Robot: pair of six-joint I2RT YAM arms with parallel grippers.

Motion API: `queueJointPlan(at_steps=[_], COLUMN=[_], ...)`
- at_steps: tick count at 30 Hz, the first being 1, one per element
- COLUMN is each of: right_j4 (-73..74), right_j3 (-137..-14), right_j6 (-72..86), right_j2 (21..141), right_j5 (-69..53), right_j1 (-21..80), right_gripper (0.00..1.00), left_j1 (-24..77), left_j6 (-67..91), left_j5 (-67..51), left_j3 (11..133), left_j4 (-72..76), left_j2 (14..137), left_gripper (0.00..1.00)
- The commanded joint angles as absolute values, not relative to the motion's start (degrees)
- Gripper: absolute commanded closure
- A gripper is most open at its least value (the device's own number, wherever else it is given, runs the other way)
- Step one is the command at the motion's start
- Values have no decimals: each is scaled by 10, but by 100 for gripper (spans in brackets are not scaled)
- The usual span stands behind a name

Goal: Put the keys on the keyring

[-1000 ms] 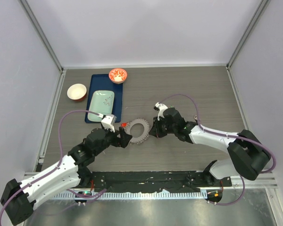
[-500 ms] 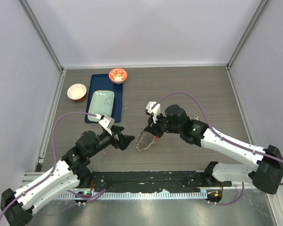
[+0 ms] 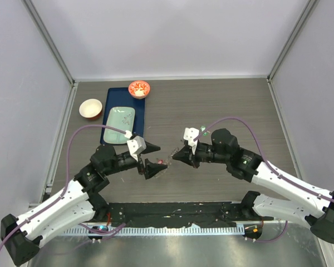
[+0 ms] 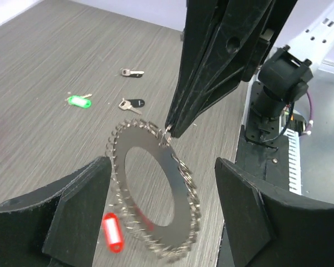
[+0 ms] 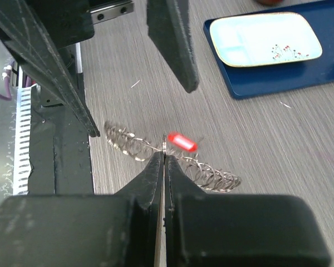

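Within the right tool [image 5: 164,157] hangs the pinched keyring [image 5: 211,172].

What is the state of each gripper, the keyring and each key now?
keyring: lifted, tilted, pinched at its rim.
right gripper: shut on the keyring.
left gripper: open, one finger each side of the keyring, not touching.
red key: blurred, at the keyring's rim; threading cannot be told.
green key: loose on the table.
dark keys: both loose on the table.
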State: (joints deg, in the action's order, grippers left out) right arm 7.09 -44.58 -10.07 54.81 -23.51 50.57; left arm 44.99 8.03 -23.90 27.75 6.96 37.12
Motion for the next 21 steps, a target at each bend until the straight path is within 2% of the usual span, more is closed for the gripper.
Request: queueJointPlan(at_steps=[1,14,16,21], right_j4=[13,4,-13,-26], right_j3=[-432,-404,-404,-399], right_j6=[-135,-157,-157,-156], right_j2=[520,519,525,533], right_j5=[-285,-317,-323,-322], right_j1=[510,511,511,511], right_gripper=[99,99,99,99], left_j1=[450,450,450,450], left_j6=[15,-65,-65,-63], left_j5=[-324,-372,-371,-372], left_j3=[335,352,355,352], left_j4=[62,14,14,21], left_j2=[406,462,473,485], left_gripper=[21,34,37,55])
